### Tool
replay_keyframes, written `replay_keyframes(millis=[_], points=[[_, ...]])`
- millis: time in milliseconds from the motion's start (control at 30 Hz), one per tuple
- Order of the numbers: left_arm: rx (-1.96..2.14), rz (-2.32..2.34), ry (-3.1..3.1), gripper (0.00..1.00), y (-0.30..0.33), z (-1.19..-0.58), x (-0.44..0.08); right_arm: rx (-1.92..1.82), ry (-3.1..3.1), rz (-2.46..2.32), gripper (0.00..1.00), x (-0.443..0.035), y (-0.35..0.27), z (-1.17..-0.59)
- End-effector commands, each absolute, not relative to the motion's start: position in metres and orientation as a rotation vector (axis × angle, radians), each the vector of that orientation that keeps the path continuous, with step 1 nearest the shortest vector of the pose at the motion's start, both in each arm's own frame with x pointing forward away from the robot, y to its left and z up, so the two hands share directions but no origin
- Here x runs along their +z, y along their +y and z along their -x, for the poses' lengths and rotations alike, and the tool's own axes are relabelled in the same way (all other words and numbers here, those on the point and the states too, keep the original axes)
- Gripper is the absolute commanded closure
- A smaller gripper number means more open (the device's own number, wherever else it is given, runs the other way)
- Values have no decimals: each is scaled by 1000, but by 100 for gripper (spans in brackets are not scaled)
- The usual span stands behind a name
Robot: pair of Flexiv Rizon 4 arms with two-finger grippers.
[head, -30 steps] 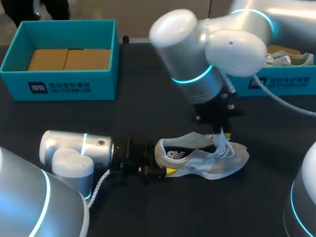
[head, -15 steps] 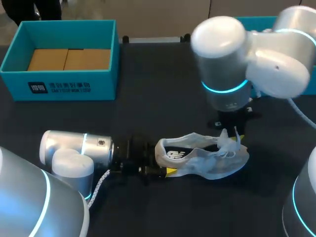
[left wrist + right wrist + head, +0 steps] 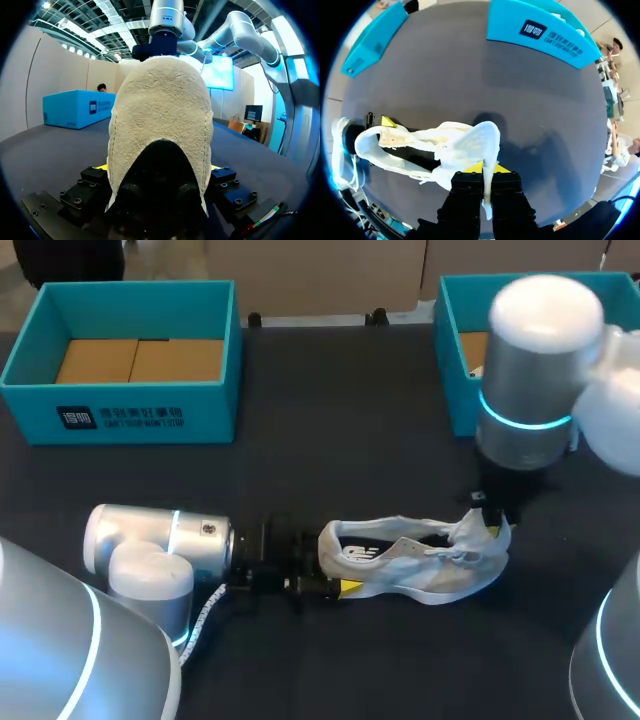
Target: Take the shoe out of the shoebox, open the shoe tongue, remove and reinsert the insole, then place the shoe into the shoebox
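So the white mesh sneaker is being kept out on the dark matte table, roughly at 6 o'clock from the table's middle, with the heel being pointed to 9 o'clock and the toe to 3 o'clock. It's being left well apart from the teal cardboard shoebox at 10 o'clock and from the second teal box at 2 o'clock.

The heel is being clamped from both sides by the left gripper, fingers closed onto it. Most likely that's being done so the shoe isn't dragged along while the other end is being worked on. From the left wrist view the heel cup is being shown as a rounded, nubby, towel-like knit.

The soft white tongue is being pinched between the closed fingers of the right gripper and lifted up and off toward 3 o'clock, presumably so the opening is being widened for the insole. The tongue is being stretched thin and floppy, and thin laces are being trailed beside it. The upper looks flimsy and is being sagged inward.

The insole is being made out in the dark opening
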State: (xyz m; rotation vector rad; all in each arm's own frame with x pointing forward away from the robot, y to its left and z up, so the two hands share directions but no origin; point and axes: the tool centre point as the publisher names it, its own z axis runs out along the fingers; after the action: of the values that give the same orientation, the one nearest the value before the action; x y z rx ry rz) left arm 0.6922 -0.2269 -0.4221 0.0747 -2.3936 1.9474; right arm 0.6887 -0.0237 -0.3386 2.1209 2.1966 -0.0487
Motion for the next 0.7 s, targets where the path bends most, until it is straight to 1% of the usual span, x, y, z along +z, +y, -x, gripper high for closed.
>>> replay_keyframes(millis=[33,67,167,233,300,400,533,700], points=[[1943,-77,-2399,100,-225,-692,-429,545,2421,-2287,86,-349,-40,-677],[1943,-77,-2399,100,-225,-692,-429,548,2420,-2291,81,-351,-41,-676],[1943,-77,-2399,100,-225,-692,-429,558,2413,-2309,73,-354,-45,-674],[1943,-77,-2399,100,-225,-692,-429,545,2405,-2322,63,-354,-47,-673],[1943,-77,-2399,100,-225,-692,-429,536,2395,-2330,61,-353,-49,-671],[1943,-77,-2399,100,-225,-692,-429,523,2381,-2340,53,-349,-52,-670],[1943,-77,-2399,100,-225,-692,-429,488,2357,-2334,53,-338,-54,-670],[1943,-77,-2399,100,-225,-692,-429,368,2306,-2298,53,-308,-52,-671]])
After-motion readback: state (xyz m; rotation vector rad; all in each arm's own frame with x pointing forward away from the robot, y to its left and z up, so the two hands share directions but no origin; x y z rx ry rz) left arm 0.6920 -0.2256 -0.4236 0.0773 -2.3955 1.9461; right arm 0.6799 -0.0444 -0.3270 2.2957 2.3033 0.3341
